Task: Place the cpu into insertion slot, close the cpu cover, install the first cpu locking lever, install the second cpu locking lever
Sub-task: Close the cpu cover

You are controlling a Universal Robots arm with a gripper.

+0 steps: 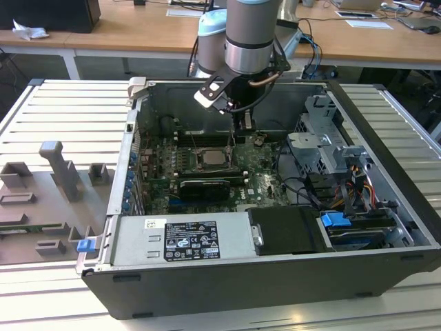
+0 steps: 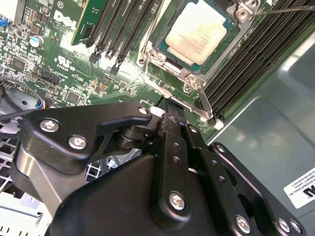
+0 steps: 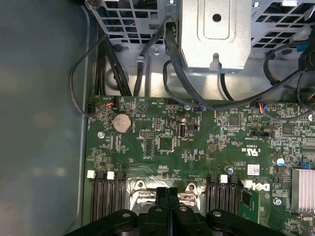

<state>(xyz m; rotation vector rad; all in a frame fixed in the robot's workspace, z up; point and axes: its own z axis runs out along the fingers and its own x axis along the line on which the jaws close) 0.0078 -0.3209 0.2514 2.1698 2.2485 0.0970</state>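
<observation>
The pale silver-beige square cpu (image 2: 199, 29) is seen seated in the silver-rimmed square insertion slot (image 2: 167, 64) on the green motherboard (image 3: 162, 142), inside the dark grey computer case (image 1: 227, 289) that is set on the white slatted desk (image 1: 62, 110). The thin silver metal cpu cover (image 2: 151, 54) appears to stand open at the socket's side, with the chip uncovered. So placing is judged done, and closing the cover is judged to be the step in hand.

The black gripper (image 2: 170, 110) is held low over the board with its fingers (image 3: 162, 194) brought together. Nothing is seen clamped between them. In the second wrist view its tip is found just beside the raised cpu cover, at the socket's near side. Whether contact is made cannot be told. A wire lever (image 2: 288, 8) is seen at the socket's far side, well apart from the gripper.

A push over and down, kept on the raised frame, is judged to be what closing this cover calls for.
</observation>
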